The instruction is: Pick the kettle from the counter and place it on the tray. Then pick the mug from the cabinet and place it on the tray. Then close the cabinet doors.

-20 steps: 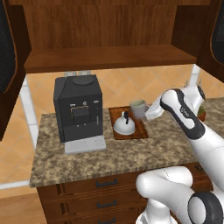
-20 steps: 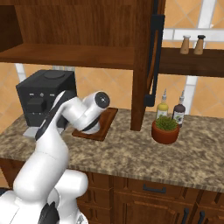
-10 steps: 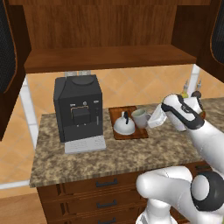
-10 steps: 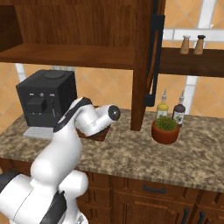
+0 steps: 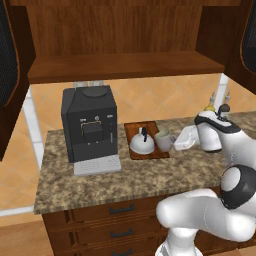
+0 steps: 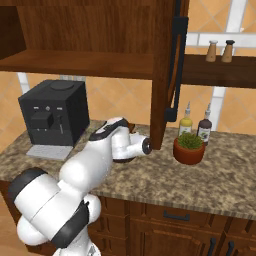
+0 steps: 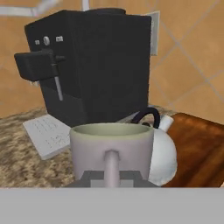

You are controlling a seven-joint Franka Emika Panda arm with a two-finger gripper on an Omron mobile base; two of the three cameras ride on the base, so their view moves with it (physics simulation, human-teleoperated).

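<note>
The pale grey-beige ceramic mug (image 5: 163,140) hung near the silver-white domed kettle (image 5: 141,144) on the reddish wooden tray (image 5: 133,131), beside a black coffee machine (image 5: 90,124); the gripper (image 5: 184,139) held the mug by its handle, its opening indiscernible.

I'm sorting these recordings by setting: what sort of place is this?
A rendered home kitchen, most likely: a granite counter over wooden drawers, a black coffee machine, and a kettle on a wooden tray and a mug in the gripper beneath an open wall cabinet.

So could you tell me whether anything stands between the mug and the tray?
Nothing visible does. The mug is held above the right edge of the tray, right beside the kettle, with the gripper on its handle.
</note>
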